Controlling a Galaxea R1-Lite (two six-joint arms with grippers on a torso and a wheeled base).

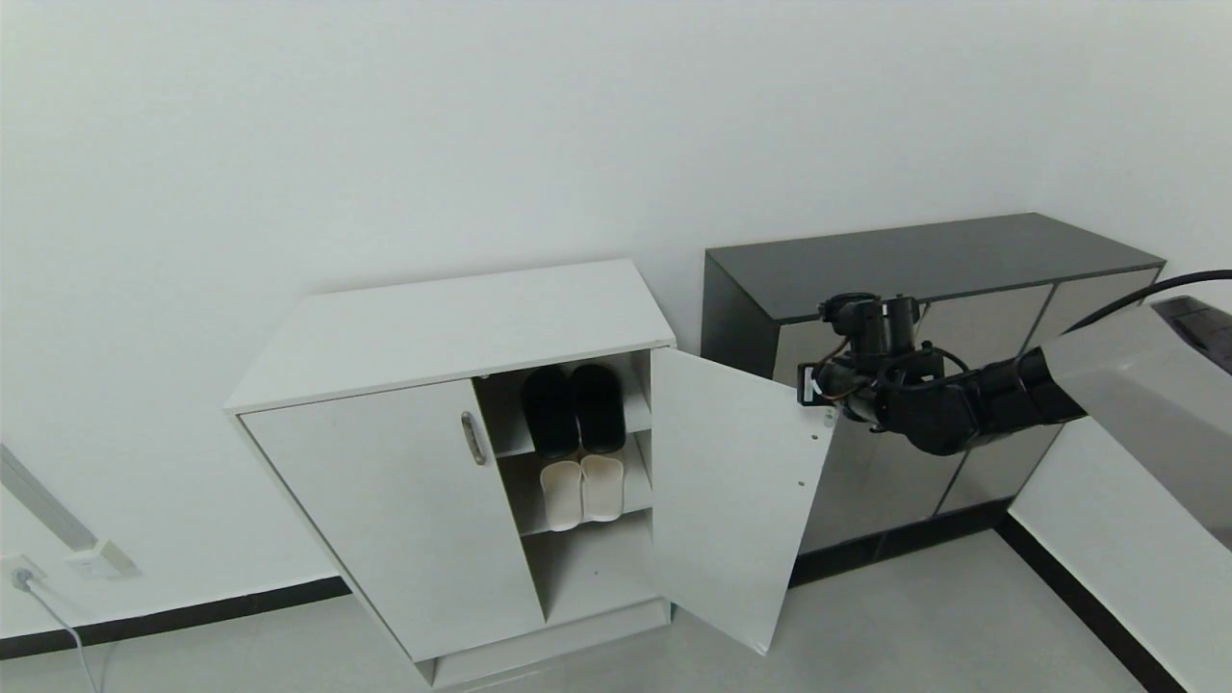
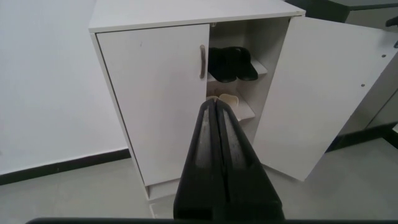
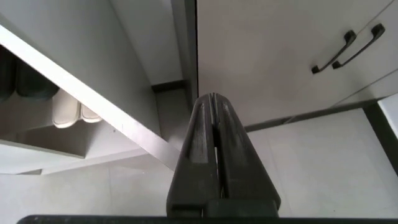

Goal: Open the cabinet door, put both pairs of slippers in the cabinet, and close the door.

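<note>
The white cabinet point(image 1: 452, 332) has its left door point(image 1: 385, 500) closed and its right door point(image 1: 731, 481) swung open. A black pair of slippers point(image 1: 575, 409) lies on the upper shelf, and a white pair point(image 1: 581, 491) on the shelf below. My right gripper point(image 1: 811, 385) is at the outer edge of the open door, near its top corner, and is shut point(image 3: 213, 99) with nothing in it. Beyond it the right wrist view shows the door's edge point(image 3: 93, 99) and the white slippers point(image 3: 67, 109). My left gripper point(image 2: 214, 106) is shut and empty, held back in front of the cabinet point(image 2: 155, 93).
A grey cabinet with a dark top point(image 1: 924, 255) stands against the wall just right of the open door, with handles point(image 3: 345, 50) on its front. A wall socket with a cable point(image 1: 24, 577) is at the lower left. Bare floor point(image 1: 914, 616) lies before both cabinets.
</note>
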